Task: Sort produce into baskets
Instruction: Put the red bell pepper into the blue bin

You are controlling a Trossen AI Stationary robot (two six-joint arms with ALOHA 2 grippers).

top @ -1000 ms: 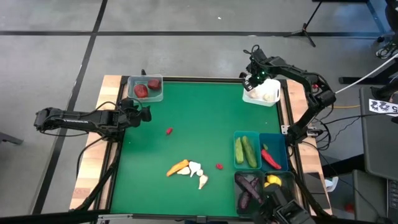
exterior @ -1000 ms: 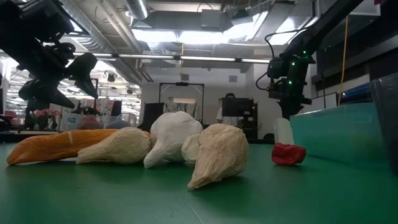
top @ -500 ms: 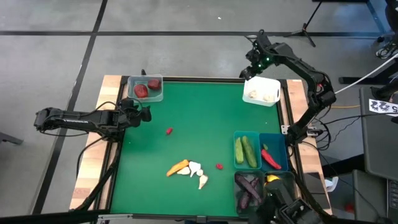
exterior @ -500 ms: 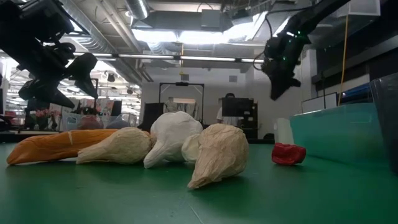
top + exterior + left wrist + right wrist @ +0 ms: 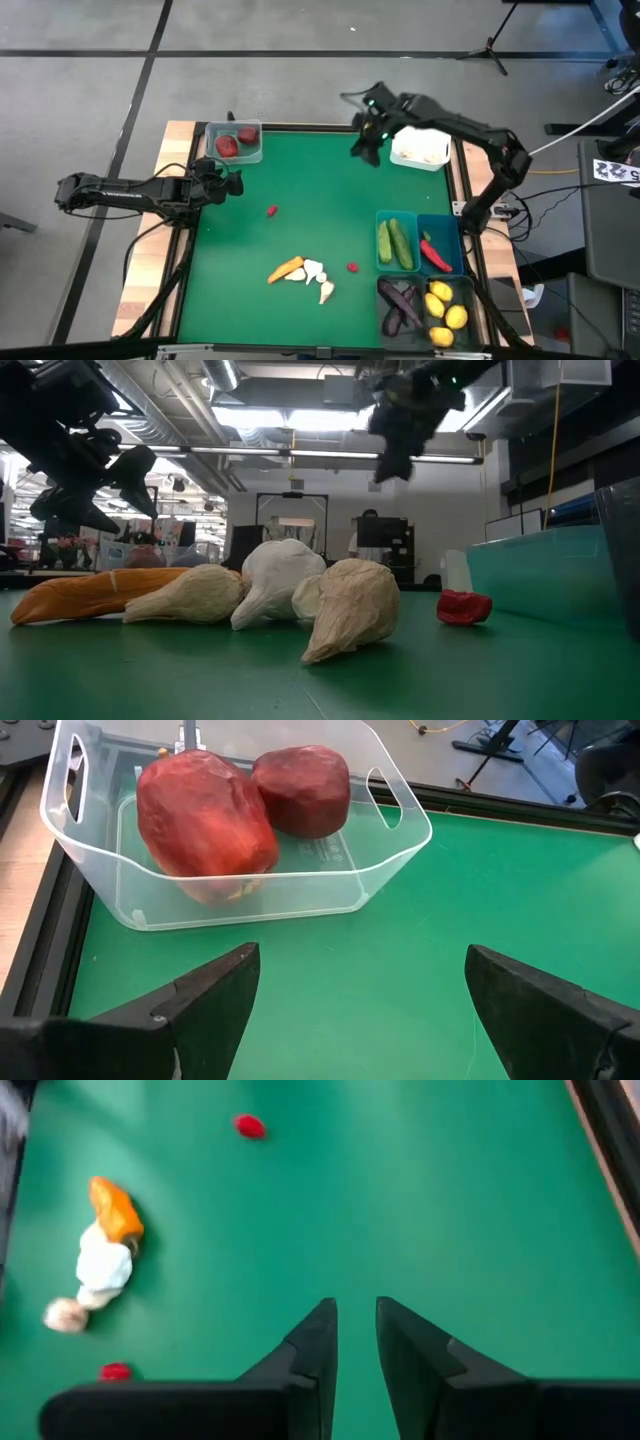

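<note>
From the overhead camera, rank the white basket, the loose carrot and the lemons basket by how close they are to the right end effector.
Right end effector hangs above the mat's far side.
1. White basket, just beside it toward the right edge.
2. Carrot, mid-mat toward the near edge.
3. Lemons basket, near right corner.

Both arms are dark, near-black jointed links with black cables trailing along them. The right gripper (image 5: pixel 362 147) carries a small green light at its wrist and ends in two flat, tapering dark fingers (image 5: pixel 310 1342). The left gripper (image 5: pixel 350 1005) shows two broad, matte wedge-shaped fingers.
</note>
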